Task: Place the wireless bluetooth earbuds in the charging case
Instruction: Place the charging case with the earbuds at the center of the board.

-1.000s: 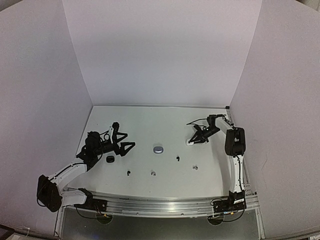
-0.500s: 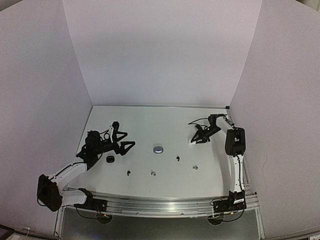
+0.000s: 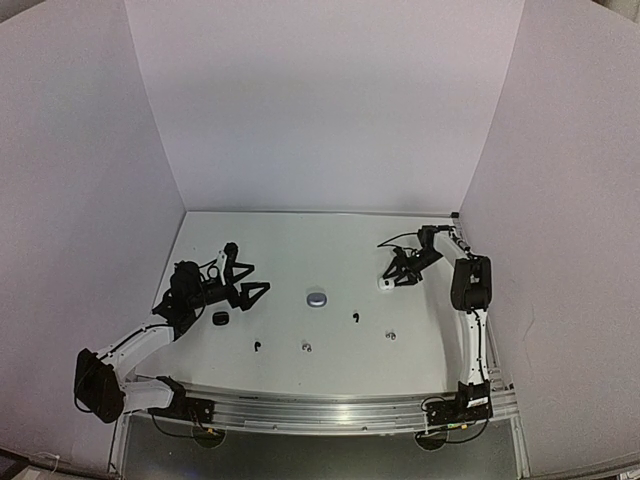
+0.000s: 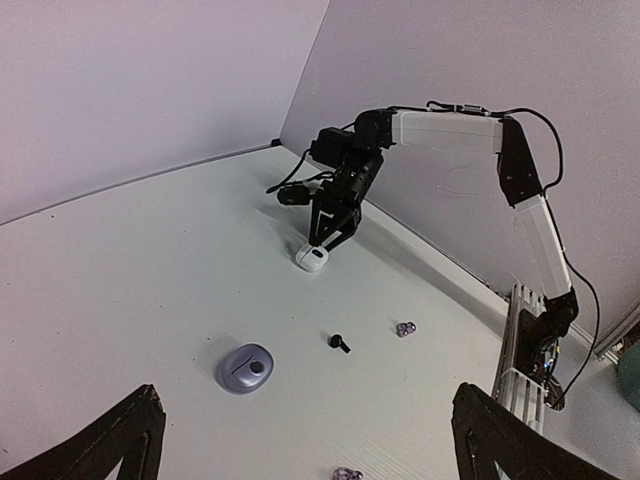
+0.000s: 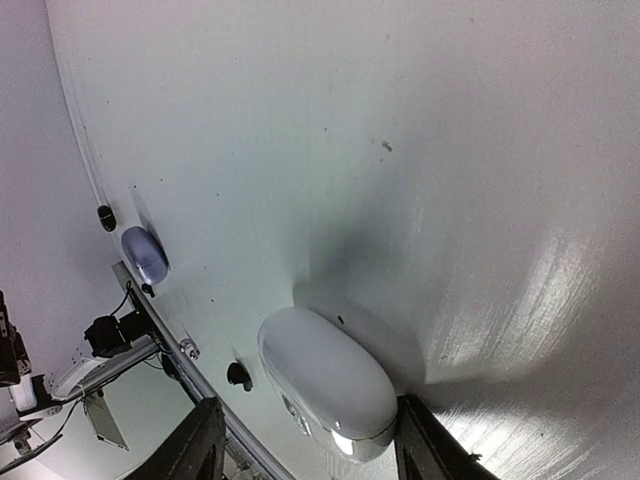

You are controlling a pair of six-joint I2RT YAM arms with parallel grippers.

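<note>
White tabletop between pale walls carries three pebble-shaped charging cases, all closed so their insides are hidden: a white case at the far right, a grey-blue case mid-table and a black case at the left. Loose on the surface nearer the arms lie a black earbud and a greyish earbud right of centre, with a second black earbud and a second greyish earbud further left. Over the white case the right gripper straddles it with jaws apart and a gap showing on one side, while the left gripper, spread wide and holding nothing, hovers near the black case.
</note>
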